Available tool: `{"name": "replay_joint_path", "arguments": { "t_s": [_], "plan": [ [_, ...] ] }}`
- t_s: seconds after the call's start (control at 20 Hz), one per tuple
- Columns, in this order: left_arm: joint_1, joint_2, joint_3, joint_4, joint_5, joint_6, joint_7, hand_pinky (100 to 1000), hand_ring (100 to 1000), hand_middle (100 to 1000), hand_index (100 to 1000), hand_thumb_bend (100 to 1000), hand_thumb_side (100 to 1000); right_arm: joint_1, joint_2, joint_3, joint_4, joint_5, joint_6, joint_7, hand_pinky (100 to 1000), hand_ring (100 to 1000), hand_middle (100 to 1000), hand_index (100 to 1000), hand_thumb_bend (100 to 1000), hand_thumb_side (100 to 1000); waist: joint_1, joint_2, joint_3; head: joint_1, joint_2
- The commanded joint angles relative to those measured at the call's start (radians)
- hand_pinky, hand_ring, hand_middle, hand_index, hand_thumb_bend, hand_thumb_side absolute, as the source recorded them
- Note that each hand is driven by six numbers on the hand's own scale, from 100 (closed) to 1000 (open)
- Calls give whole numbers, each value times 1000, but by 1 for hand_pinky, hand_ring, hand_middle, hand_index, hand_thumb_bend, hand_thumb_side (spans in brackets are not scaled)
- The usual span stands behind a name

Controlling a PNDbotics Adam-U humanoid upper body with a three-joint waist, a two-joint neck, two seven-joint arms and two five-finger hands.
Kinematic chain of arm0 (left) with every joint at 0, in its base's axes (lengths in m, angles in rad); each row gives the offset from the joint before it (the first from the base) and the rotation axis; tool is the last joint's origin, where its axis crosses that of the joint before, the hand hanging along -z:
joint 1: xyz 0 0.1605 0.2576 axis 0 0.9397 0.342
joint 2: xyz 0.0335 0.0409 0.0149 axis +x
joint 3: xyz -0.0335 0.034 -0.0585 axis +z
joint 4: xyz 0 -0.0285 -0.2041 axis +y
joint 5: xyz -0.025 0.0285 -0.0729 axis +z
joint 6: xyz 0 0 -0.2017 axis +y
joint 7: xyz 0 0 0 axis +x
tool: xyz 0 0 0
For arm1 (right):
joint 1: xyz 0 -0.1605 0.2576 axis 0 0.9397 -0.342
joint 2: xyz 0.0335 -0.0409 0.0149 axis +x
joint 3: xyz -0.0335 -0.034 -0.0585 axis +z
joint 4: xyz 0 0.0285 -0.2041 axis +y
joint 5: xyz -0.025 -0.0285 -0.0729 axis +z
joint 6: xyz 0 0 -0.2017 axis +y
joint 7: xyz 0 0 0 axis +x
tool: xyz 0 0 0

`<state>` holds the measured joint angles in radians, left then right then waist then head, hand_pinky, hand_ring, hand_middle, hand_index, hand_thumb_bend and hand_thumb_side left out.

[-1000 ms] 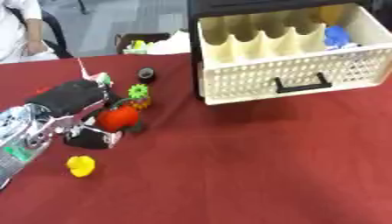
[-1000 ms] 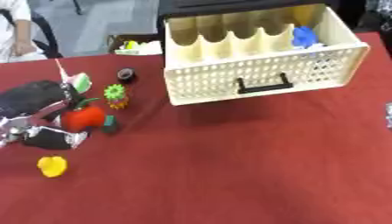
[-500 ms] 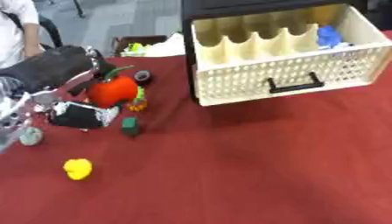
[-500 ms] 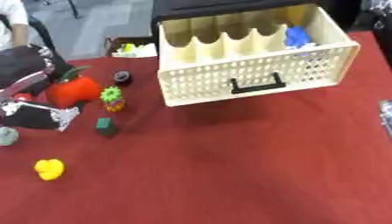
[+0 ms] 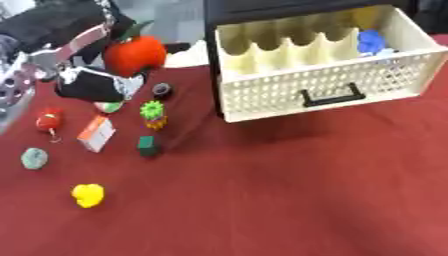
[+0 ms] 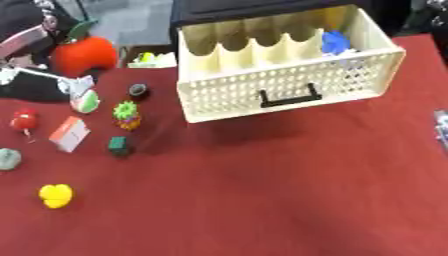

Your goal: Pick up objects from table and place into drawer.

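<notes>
My left hand [image 5: 83,60] is raised at the upper left and is shut on a red apple-shaped toy [image 5: 135,54] with a green stalk, held above the table left of the drawer. The cream perforated drawer [image 5: 332,80] stands open at the upper right, with a blue object [image 5: 371,41] in its far right corner. On the red table lie a small red toy [image 5: 48,120], an orange and white box [image 5: 95,133], a green cube [image 5: 148,146], a green spiky toy [image 5: 153,111], a grey-green lump [image 5: 34,158] and a yellow toy [image 5: 87,194]. My right hand shows only as a sliver [image 6: 442,125] at the right edge.
A dark round object [image 5: 162,90] sits behind the spiky toy. A round white and green piece [image 6: 85,101] lies under my left hand. The drawer's black frame [image 5: 289,7] rises behind it. A white tray with a yellow item [image 6: 149,59] stands at the back.
My left hand has lifted the red apple toy off the table and carried it up and toward the drawer. The hand's rise has also brought more small toys into view.
</notes>
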<state>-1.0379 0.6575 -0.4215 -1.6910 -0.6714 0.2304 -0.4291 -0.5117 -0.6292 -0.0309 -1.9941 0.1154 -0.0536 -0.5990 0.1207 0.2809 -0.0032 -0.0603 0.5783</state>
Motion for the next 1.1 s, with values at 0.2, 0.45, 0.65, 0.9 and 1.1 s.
{"name": "replay_joint_path", "arguments": {
  "t_s": [0.2,0.45,0.65,0.9,1.1],
  "plan": [
    [-96,-57,34,119,-37,-42,33,100,216,261,452,100,260,-24,-33,-10,-6,-15,2,0,450,468,406,753,100,443,3,-22,-11,16,-21],
    [-163,-141,46,218,-83,-76,76,100,214,259,451,100,265,-36,-30,-9,-6,-21,1,2,449,468,406,752,100,442,8,-19,-30,39,-33],
    [-195,-210,62,295,-97,-89,115,100,211,257,450,100,275,-46,-26,-8,-6,-25,-1,4,449,469,406,752,100,441,12,-13,-48,48,-43],
    [-218,-277,69,381,-105,-110,161,100,209,255,449,100,290,-62,-19,-5,-6,-31,-2,8,449,469,406,752,100,439,15,-6,-63,47,-70],
    [-236,-328,78,439,-108,-122,190,100,208,254,448,100,299,-84,-9,0,-6,-39,-3,17,449,469,406,752,100,438,21,4,-84,56,-83]
  ]
}}
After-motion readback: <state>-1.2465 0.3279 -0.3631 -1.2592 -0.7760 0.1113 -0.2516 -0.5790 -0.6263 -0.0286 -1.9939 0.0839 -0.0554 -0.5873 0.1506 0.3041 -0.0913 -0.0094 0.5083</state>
